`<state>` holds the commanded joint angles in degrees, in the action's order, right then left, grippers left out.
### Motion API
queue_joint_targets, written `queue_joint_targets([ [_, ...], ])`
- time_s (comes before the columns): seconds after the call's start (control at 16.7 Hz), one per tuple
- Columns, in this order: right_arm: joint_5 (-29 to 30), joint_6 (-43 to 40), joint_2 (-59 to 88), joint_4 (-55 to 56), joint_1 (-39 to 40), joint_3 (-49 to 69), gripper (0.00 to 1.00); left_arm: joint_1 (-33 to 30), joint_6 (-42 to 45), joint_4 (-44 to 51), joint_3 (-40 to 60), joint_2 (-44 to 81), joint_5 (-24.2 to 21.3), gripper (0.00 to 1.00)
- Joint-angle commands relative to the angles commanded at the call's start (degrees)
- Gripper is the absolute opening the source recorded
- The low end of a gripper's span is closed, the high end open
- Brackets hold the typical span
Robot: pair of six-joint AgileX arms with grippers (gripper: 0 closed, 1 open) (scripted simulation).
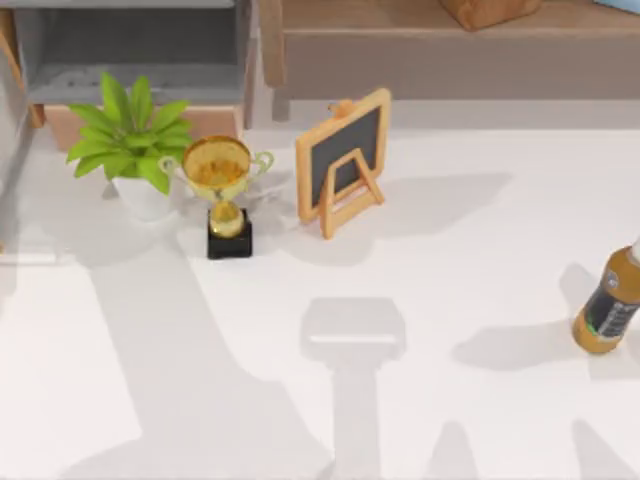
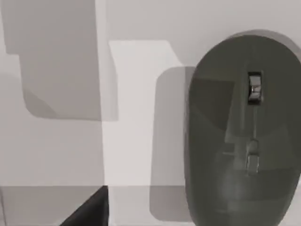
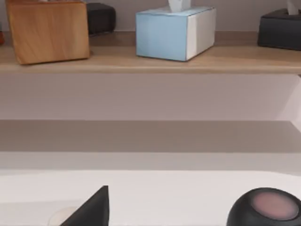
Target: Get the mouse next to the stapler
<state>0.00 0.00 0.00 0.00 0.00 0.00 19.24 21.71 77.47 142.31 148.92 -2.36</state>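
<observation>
The white table (image 1: pixel 480 420) has much open room in the top view: its middle and front carry no objects, only soft shadows. Along the back edge stand a green plant (image 1: pixel 130 135) at the left, a gold trophy (image 1: pixel 222 190) just beside it, and a small chalkboard easel (image 1: pixel 343 160) near the middle. A bottle (image 1: pixel 610 305) stands at the right edge, partly cut by the frame.

The left wrist view looks straight down on the grey mouse (image 2: pixel 242 132), which lies flat on the table with free surface beside it. A dark tip of the left claw (image 2: pixel 89 212) shows at the frame border; whether it is open or closed I cannot tell.

The right wrist view looks across the table to a wooden shelf (image 3: pixel 150 63) with a blue tissue box (image 3: pixel 175 32) and a wooden block (image 3: pixel 47 29). A dark round object (image 3: pixel 265 207) sits near the table's edge. For the right claw (image 3: pixel 91 209) also I cannot tell its state.
</observation>
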Motion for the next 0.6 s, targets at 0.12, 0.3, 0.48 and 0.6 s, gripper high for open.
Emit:
queue_joint_targets([
  [0.12,0.0,0.0,0.0,0.0,0.0,0.0,1.0,-0.3,0.3,0.6,1.8,1.6,-0.1,1.0],
  [0.3,0.0,0.0,0.0,0.0,0.0,0.0,1.0,-0.3,0.3,0.6,1.8,1.6,-0.1,1.0],
  [0.48,0.0,0.0,0.0,0.0,0.0,0.0,1.0,-0.2,0.3,0.5,1.6,1.6,-0.1,1.0],
  [0.6,0.0,0.0,0.0,0.0,0.0,0.0,1.0,0.1,0.6,1.7,1.5,0.3,-0.1,1.0],
])
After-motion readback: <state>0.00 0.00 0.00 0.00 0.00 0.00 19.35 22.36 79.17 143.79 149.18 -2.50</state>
